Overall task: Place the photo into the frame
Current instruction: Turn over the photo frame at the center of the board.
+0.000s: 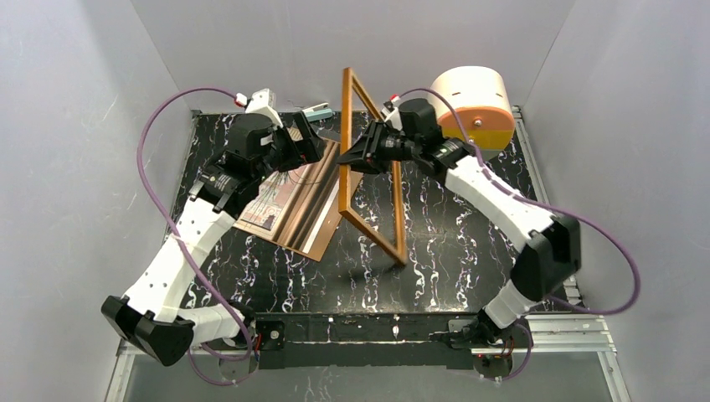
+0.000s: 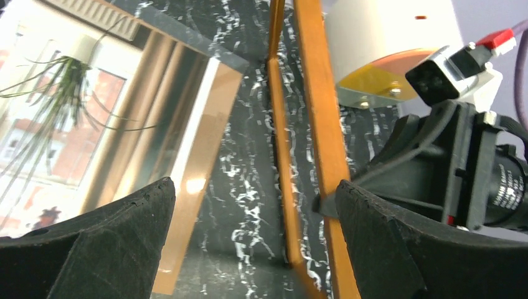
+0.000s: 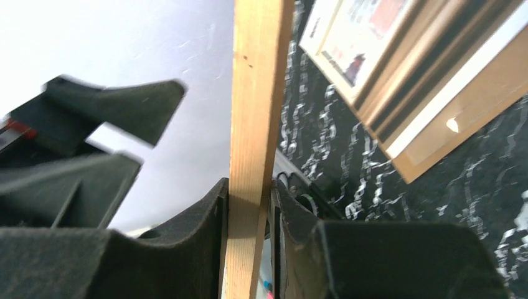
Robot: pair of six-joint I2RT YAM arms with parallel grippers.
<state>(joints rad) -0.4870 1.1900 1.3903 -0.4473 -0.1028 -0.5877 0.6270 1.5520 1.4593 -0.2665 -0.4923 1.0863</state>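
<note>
The frame (image 1: 343, 126) of orange-brown wood is held up in the air, steeply tilted, over the middle of the table. My right gripper (image 1: 350, 159) is shut on its left bar; in the right wrist view the bar (image 3: 255, 112) sits between both fingers (image 3: 199, 237). The photo (image 1: 272, 197), plant print facing up, lies flat on a brown backing board (image 1: 322, 239) left of the frame. My left gripper (image 1: 310, 138) is open and empty above the photo's far right corner. In the left wrist view it (image 2: 255, 187) hovers between the photo (image 2: 56, 124) and the frame bars (image 2: 317, 124).
A white and orange cylinder (image 1: 473, 105) stands at the back right corner. A small pale object (image 1: 316, 110) lies at the back edge behind the left gripper. Grey walls close in on three sides. The black marbled table (image 1: 452, 234) shows right of the frame.
</note>
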